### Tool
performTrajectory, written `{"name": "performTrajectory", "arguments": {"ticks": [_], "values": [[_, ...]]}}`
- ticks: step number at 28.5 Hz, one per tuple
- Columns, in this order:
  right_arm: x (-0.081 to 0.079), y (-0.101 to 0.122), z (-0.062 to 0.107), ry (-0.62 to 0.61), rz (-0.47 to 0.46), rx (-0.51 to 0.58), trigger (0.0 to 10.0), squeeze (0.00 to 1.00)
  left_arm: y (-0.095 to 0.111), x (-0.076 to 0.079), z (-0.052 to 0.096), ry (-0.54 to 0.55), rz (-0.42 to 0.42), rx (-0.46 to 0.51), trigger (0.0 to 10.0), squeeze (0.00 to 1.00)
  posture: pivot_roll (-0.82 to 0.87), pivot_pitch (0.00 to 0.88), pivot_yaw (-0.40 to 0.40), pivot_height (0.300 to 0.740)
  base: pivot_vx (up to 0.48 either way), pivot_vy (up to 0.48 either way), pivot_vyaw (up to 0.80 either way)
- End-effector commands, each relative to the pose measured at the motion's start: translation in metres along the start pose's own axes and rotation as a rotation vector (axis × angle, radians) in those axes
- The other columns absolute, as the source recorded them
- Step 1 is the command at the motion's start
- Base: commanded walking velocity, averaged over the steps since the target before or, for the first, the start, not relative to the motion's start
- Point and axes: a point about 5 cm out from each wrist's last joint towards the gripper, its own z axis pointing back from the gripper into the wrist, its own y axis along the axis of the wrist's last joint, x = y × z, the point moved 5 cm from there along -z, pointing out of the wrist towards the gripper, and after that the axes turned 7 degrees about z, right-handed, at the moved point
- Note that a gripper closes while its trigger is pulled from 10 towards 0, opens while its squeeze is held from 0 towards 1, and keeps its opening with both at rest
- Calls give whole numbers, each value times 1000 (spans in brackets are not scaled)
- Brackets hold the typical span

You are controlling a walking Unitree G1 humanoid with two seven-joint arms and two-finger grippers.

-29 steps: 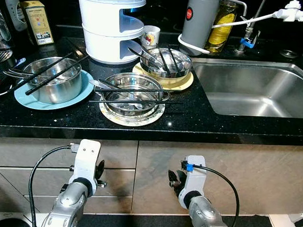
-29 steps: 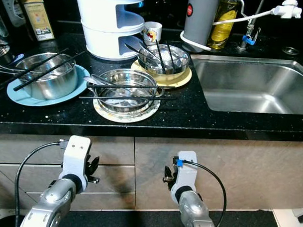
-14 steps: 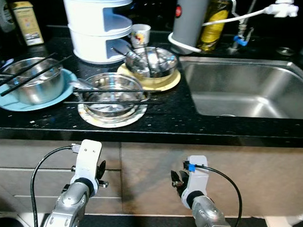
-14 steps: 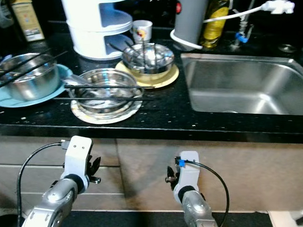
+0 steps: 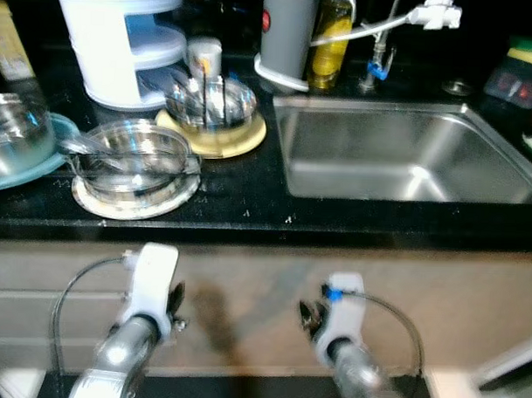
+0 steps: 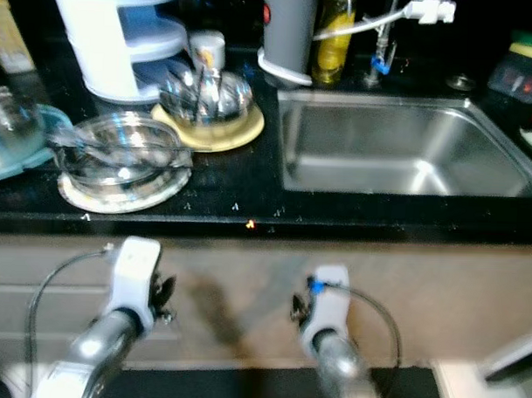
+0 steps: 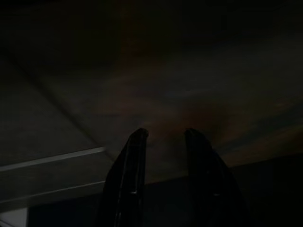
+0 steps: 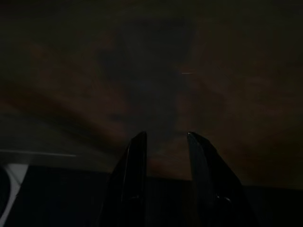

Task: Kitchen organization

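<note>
Black stone tabletop (image 5: pixel 248 207), blurred, with steel sink (image 5: pixel 407 151) set in on the right. Left of the sink: steel bowl (image 5: pixel 210 105) on yellow plate (image 5: pixel 214 138), with sticks standing in it; glass-like bowl (image 5: pixel 132 155) on pale plate (image 5: pixel 135 199) nearer the front edge; another bowl (image 5: pixel 10 138) on blue plate (image 5: pixel 22 169) at far left. White tiered rack (image 5: pixel 114 36) and grey cylinder (image 5: pixel 287 34) behind. Left gripper (image 7: pixel 163 137) and right gripper (image 8: pixel 165 139) low before cabinet fronts (image 5: pixel 245 294), jaws slightly apart, empty.
</note>
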Motion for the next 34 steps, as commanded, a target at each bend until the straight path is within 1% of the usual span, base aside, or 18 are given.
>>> {"name": "performTrajectory", "arguments": {"ticks": [1, 5, 7, 8, 9, 12, 15, 17, 18, 19, 22, 26, 34], "values": [[3, -8, 3, -8, -2, -25, 10000, 0, -10, -1, 3, 7, 2, -31, 10000, 0, -87, 155, -53, 740, 0, -337, 0], [3, -9, 4, -8, -1, -27, 10000, 0, -10, -2, 3, 11, 11, -35, 10000, 0, -87, 155, -53, 740, 0, -338, 0], [3, -9, 4, -8, -2, -28, 10000, 0, -11, -1, 3, 8, 51, -40, 10000, 0, -89, 160, -55, 740, 0, 0, 0], [3, -9, 4, -8, -2, -28, 10000, 0, -11, -1, 3, 8, 51, -40, 10000, 0, -89, 160, -55, 740, 0, 0, 0], [3, -9, 4, -8, -1, -28, 10000, 0, -7, 2, 3, -5, 67, -24, 10000, 0, -89, 160, -55, 740, 0, 0, 0], [4, -8, 4, -9, -1, -28, 10000, 0, -6, 3, 3, -3, 88, -22, 10000, 0, -90, 162, -56, 740, 0, 480, 0], [4, -8, 4, -9, -1, -28, 10000, 0, -5, 3, 3, -3, 89, -22, 10000, 0, -90, 162, -56, 740, 0, 480, 0], [3, -8, 3, -8, -1, -29, 10000, 0, -4, 2, 3, -1, 82, -11, 10000, 0, -89, 164, -57, 740, 0, 480, 0], [3, -8, 3, -7, -1, -29, 10000, 0, -3, 1, 3, 8, 64, -5, 10000, 0, -88, 164, -57, 740, 0, 386, 0], [3, -8, 3, -7, -2, -29, 10000, 0, -2, 0, 3, 10, 49, 2, 10000, 0, -88, 164, -57, 740, 0, 0, 0], [3, -8, 3, -7, -2, -29, 10000, 0, -3, -1, 3, 18, 57, -6, 10000, 0, -86, 165, -56, 740, 0, 0, 0], [3, -8, 3, -8, -5, -28, 10000, 0, 0, -3, 3, 27, 12, 5, 10000, 0, -85, 165, -55, 740, 0, 0, 0], [6, -7, 2, -16, -8, -25, 10000, 0, 4, 0, 1, 14, -4, 14, 10000, 0, -87, 161, -48, 740, 0, 0, 0]]}}
